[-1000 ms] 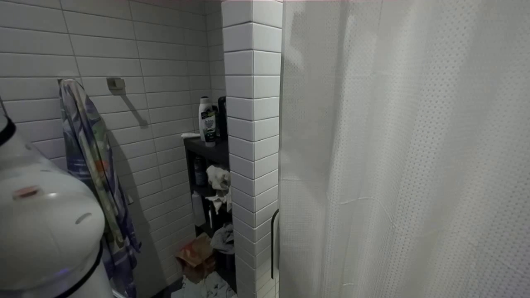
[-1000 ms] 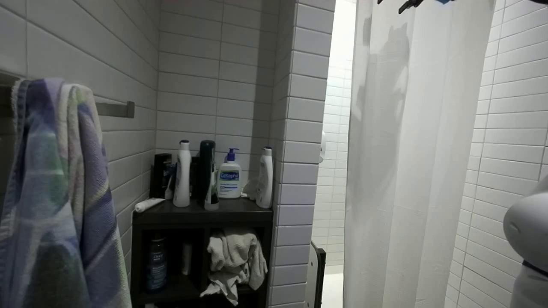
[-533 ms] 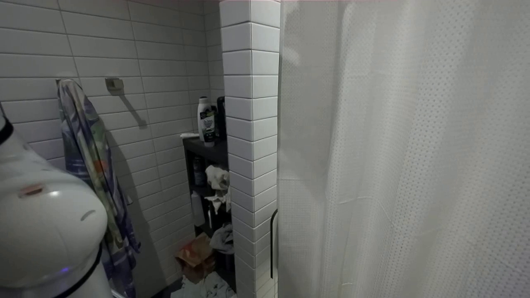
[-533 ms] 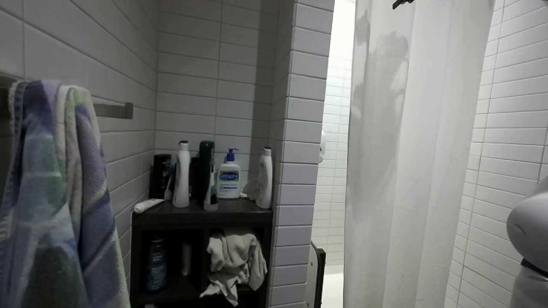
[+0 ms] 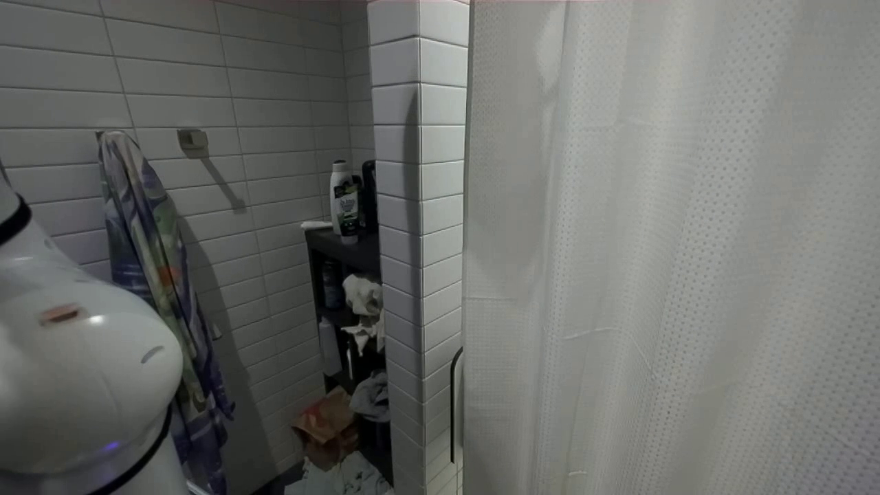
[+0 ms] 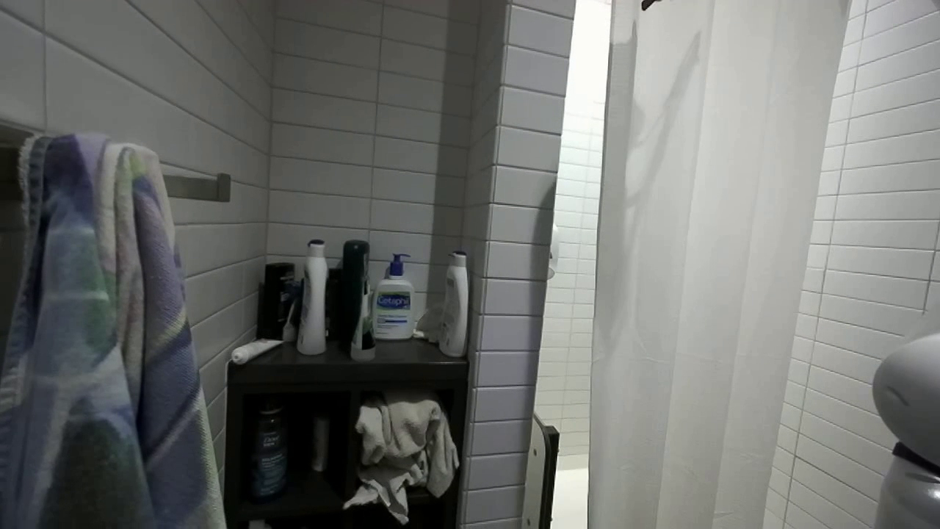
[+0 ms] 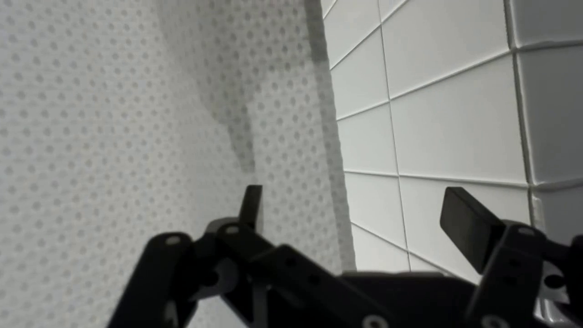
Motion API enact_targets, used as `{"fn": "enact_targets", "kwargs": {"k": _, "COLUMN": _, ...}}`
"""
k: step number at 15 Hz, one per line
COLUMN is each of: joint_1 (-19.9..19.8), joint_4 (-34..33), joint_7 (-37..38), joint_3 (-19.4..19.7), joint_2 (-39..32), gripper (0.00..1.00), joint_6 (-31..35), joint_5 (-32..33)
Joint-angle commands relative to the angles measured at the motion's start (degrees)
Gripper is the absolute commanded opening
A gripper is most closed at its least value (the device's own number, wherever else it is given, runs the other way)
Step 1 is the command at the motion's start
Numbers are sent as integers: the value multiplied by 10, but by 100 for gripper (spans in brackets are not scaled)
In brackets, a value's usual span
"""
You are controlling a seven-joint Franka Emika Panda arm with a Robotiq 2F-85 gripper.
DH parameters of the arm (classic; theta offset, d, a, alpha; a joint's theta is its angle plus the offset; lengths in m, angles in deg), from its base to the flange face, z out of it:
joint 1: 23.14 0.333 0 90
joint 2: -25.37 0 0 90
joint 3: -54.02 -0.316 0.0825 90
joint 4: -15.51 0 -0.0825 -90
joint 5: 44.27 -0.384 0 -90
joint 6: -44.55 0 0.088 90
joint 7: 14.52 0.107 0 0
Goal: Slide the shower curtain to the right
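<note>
Low and left of centre in an exterior view stands a dark shelf unit (image 6: pixel 345 375). On its top, left to right: a white tube (image 6: pixel 255 351) lying flat, a black container (image 6: pixel 277 297) behind, then, upright, a white bottle (image 6: pixel 313 301), a dark bottle (image 6: pixel 356 268), a Cetaphil pump bottle (image 6: pixel 394 314) and a second white bottle (image 6: pixel 455 308).

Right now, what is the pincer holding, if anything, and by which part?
Nothing is held: the pincer is open, jaws wide apart; the edge of the shower curtain shows between them, not clamped.

Pump bottle (image 6: pixel 394 314) reads "Cetaphil", dark blue bottle (image 6: pixel 269 463) "Dove".
</note>
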Motion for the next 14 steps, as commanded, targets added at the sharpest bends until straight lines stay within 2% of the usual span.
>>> {"fn": "enact_targets", "kwargs": {"k": 1, "joint_1": -3, "joint_4": -27, "joint_7": 4, "joint_3": 8, "joint_2": -25, "gripper": 100, "joint_6": 5, "joint_5": 6}}
{"fn": "enact_targets", "kwargs": {"k": 14, "joint_1": -10, "joint_4": -26, "joint_7": 2, "joint_3": 18, "joint_2": -56, "gripper": 100, "joint_6": 38, "joint_5": 8}}
